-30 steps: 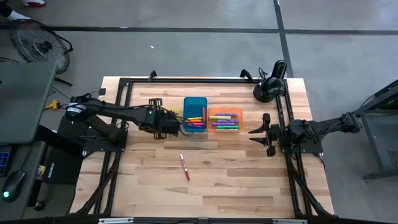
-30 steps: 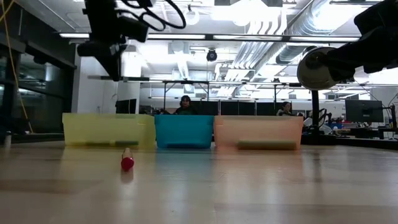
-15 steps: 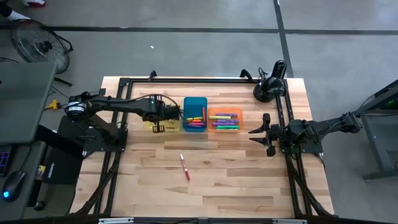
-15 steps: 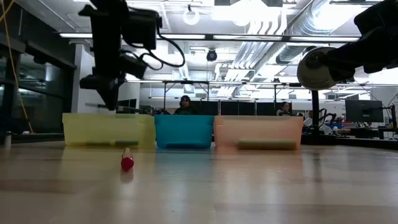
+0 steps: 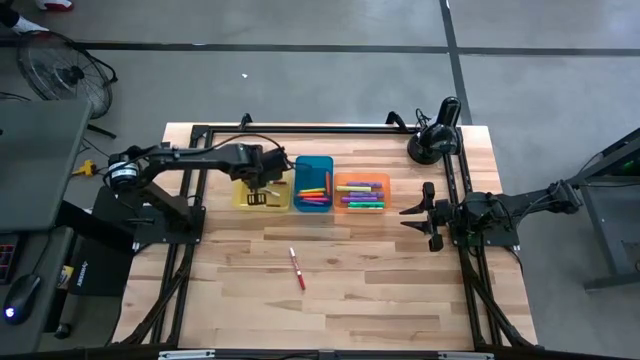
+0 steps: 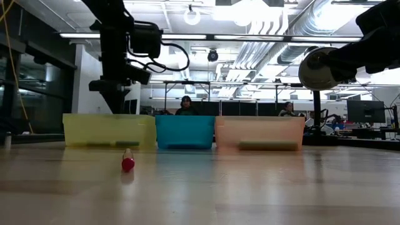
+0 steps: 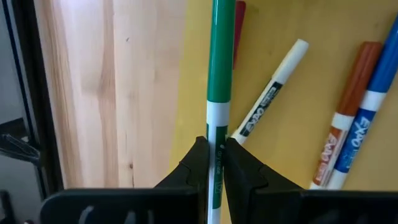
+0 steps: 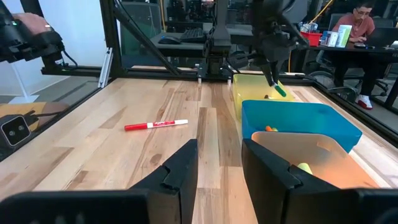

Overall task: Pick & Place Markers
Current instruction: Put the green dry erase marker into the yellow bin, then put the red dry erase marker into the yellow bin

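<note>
My left gripper (image 5: 258,195) hangs over the yellow tray (image 5: 240,200), shut on a green marker (image 7: 220,62). It also shows in the low view (image 6: 116,106) just above the tray's rim (image 6: 109,116). Several markers lie in the yellow tray, among them a white one (image 7: 273,87), an orange one (image 7: 348,106) and a blue one (image 7: 379,93). More markers lie in the blue tray (image 5: 314,165) and the orange tray (image 5: 361,178). A red marker (image 5: 297,268) lies flat on the table. My right gripper (image 5: 415,212) waits open at the table's right. My left gripper pinches the green marker's white barrel (image 7: 216,146) between its two fingers. The fingers come from above, pointing steeply down. The marker's green end (image 8: 280,91) sticks out past the fingertips over the yellow tray; whether it touches the tray floor I cannot tell.
The three trays stand side by side at the table's far middle. A black camera stand (image 5: 435,140) sits at the far right corner. Black frame rails (image 5: 200,150) run along the table's edges. Bare wood lies around the red marker. People sit in the room behind.
My left gripper, still shut on the green marker, has swung a little toward the table's left and far edge and sunk to just above the yellow tray's rim, tipping more steeply downward.
</note>
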Tool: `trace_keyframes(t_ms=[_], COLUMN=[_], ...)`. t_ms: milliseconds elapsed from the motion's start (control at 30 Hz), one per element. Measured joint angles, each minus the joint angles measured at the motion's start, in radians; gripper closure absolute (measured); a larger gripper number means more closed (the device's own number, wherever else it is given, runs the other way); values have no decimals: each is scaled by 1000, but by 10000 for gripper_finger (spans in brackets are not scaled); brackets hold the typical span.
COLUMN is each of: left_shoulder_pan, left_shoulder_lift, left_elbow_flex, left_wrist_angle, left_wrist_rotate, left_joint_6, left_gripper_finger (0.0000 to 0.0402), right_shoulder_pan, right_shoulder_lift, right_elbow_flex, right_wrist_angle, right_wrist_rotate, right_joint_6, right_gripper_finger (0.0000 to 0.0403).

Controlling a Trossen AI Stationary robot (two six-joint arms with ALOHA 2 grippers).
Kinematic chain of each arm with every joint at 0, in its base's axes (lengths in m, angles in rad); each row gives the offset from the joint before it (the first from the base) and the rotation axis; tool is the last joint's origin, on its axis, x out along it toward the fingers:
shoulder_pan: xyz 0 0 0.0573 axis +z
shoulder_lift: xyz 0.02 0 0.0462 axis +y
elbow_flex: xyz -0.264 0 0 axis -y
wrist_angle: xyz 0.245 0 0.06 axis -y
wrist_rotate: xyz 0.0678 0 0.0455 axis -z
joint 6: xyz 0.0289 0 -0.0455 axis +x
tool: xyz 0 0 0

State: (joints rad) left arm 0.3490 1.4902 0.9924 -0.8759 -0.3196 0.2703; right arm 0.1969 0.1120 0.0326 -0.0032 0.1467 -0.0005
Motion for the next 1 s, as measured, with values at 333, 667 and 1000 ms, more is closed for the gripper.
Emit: trace_keyframes(t_ms=[333, 667, 1000], left_shoulder_pan=[30, 30, 30], left_shoulder_lift=[0, 0, 0], left_elbow_flex=[0, 0, 0], left_wrist_angle=[2, -9, -9], left_wrist_rotate=[131, 232, 259], left_joint_6=[101, 91, 87], left_gripper_finger=[384, 340, 328], right_shoulder_pan=[0, 0, 0], right_shoulder_lift=[0, 0, 0], right_elbow_flex=[0, 0, 0], right_wrist_angle=[0, 0, 0], right_wrist_rotate=[0, 0, 0], right_joint_6=[0, 0, 0], right_gripper_finger=[290, 290, 290])
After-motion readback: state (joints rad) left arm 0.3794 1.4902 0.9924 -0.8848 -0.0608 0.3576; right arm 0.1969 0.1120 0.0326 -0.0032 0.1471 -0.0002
